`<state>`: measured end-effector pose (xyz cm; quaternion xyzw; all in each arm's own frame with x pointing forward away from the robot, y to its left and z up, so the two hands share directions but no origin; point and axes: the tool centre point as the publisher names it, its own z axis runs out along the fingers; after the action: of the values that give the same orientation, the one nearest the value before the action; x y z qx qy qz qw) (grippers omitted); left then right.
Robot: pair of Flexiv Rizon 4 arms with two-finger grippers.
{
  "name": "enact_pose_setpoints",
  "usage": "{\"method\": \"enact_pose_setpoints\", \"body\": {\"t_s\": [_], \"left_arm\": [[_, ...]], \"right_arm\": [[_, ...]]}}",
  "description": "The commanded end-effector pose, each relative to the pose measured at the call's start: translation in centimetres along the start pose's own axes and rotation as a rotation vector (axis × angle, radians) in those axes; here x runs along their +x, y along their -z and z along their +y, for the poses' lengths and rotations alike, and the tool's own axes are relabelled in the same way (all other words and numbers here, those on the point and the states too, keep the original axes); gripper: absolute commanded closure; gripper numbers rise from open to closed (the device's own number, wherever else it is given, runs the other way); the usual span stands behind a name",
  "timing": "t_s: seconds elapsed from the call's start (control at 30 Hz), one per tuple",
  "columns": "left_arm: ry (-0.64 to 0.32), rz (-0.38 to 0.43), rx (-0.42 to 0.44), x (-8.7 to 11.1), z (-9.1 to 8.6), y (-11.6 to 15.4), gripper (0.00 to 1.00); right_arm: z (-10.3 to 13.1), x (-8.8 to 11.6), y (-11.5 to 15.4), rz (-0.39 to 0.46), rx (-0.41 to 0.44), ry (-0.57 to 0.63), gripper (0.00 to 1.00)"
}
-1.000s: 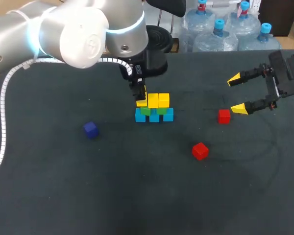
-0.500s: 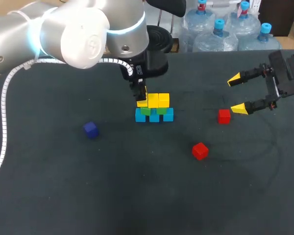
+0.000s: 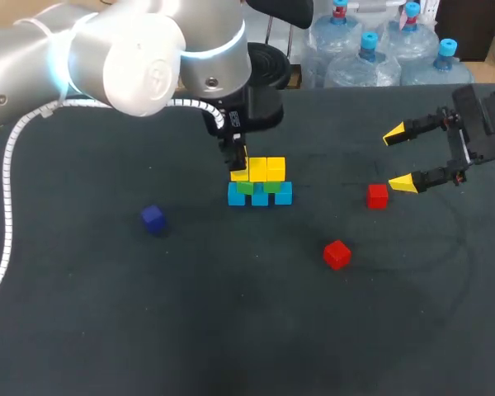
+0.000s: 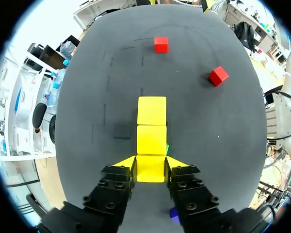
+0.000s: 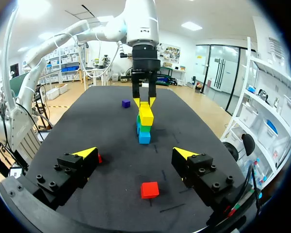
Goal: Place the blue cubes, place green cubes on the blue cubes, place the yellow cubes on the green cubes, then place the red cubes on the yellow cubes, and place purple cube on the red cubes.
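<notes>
Our left fingers [image 4: 126,163] are pinching a yellow cube [image 4: 150,168] from two sides, the tips pressing flat on its faces. The cube is sitting at the near end of the yellow row, touching its neighbour. The other two yellow cubes [image 4: 151,125] are lying in line just ahead of it. Only a sliver of green is showing beside them in this view, so we are not seeing how much support the held cube has.

From above, the row is resting on two green cubes [image 3: 271,187], over three blue cubes [image 3: 260,197]. The held cube seems to be hanging partly past the green below it. We are judging that as the main risk: on release it may tip off that end and fall to the worktop [image 3: 231,313].

A second risk is in the opening itself. If one tip is sticking, or the fingers are lifting off-centre, they may drag the cube sideways. They could also shove the row along, and the narrow stack may shed its top layer.

Our right fingers [image 3: 403,183] are standing wide apart, holding nothing, well apart from the stack and near one red cube [image 3: 378,195]. The other red cube [image 3: 337,254] and the purple cube [image 3: 153,218] are lying loose on the worktop. If the right arm is bringing a red cube in while the left is over the stack, the arms may clash.
</notes>
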<state>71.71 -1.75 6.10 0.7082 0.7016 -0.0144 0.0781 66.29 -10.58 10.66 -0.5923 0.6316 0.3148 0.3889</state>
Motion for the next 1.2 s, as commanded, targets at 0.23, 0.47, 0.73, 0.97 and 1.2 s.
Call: {"method": "enact_pose_setpoints", "body": {"t_s": [0.23,0.47,0.73,0.97,1.2], "left_arm": [[-0.003,0.003,0.010,-0.13,0.31,-0.23,0.96],[-0.002,0.005,0.012,-0.08,0.40,-0.34,0.79],[0.001,0.011,0.015,0.02,0.51,-0.38,0.08],[0.002,0.014,0.017,0.01,0.63,-0.42,0.00],[0.004,0.011,0.019,0.04,0.82,-0.17,0.00]], "right_arm": [[0.01,0.02,-0.05,-0.001,0.001,0.001,0.00],[0.01,0.02,-0.05,-0.001,0.001,0.001,0.00],[0.01,0.02,-0.05,-0.001,0.001,0.001,0.00],[0.01,0.02,-0.05,-0.001,0.001,0.001,0.00],[0.01,0.02,-0.05,-0.001,0.001,0.001,0.00]]}}
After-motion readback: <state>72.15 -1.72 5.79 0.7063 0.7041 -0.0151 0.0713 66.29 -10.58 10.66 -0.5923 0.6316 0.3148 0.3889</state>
